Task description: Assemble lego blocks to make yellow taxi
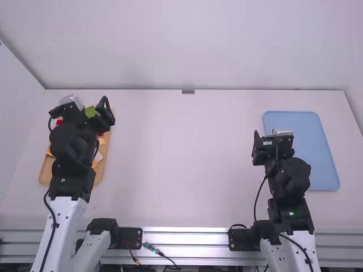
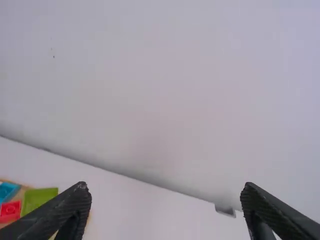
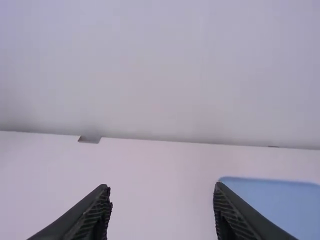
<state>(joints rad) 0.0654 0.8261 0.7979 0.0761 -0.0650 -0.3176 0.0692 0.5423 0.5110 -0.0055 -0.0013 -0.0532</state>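
Note:
My left gripper (image 1: 83,107) is over the far part of a wooden tray (image 1: 43,175) at the table's left side, its arm covering much of the tray. Lego pieces lie in the tray, among them a green one (image 1: 91,111) beside the gripper. In the left wrist view the left gripper (image 2: 164,191) stands open and holds nothing; a green piece (image 2: 38,198), a red piece (image 2: 10,211) and a teal piece (image 2: 7,190) are beyond one finger. My right gripper (image 1: 272,139) is above the near-left part of a blue tray (image 1: 322,164). The right gripper (image 3: 161,191) is open with nothing between its fingers.
White table (image 1: 181,164) extends between the two trays. A wall (image 1: 187,45) rises behind its far edge, with a small dark notch (image 1: 188,92) at that edge. A metal rail (image 1: 184,238) and some cables (image 1: 153,249) run along the near side.

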